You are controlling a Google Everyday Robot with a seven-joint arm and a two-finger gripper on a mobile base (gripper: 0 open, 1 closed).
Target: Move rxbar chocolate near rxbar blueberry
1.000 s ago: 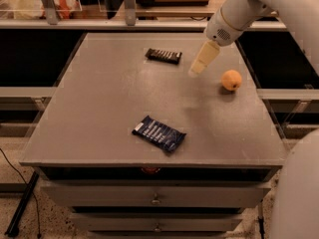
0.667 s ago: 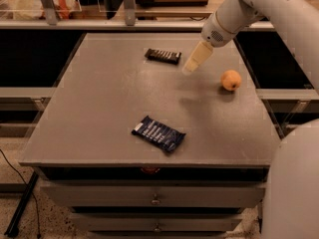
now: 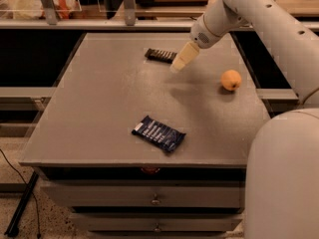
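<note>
Nearest to me, at about 5 o'clock, bulks the robot's pale rounded body [image 3: 284, 183]. Beside it is the front of the table [image 3: 99, 103], with grey drawers [image 3: 154, 199] under the top.

On the grey top, at 6 o'clock from its centre and close to the front edge, lies the rxbar blueberry [image 3: 158, 133]. It is a dark navy wrapper with rows of white lettering, flat on the surface and turned at a slant, with nothing touching it.

Further back, at 3 o'clock and near the right edge, sits a small orange fruit [image 3: 231, 79], alone and well apart from both bars.

The white arm [image 3: 259, 14] reaches in from the upper right and slopes down to the left. The gripper [image 3: 178, 63], cream-coloured, hangs at roughly 1 o'clock from the table's centre, pointing down and left with its tip just over the surface (a soft shadow lies on the top beneath it). It carries nothing. Whether the claw is spread or closed I cannot tell from here.

Just at 10 o'clock from its tip lies the rxbar chocolate [image 3: 160, 55], a slim dark bar flat at the table's 12 o'clock, well apart from the blue bar. Its right end is right by the gripper, though I cannot tell whether they touch.

Behind the table runs a shelf [image 3: 99, 24] with upright posts.
</note>
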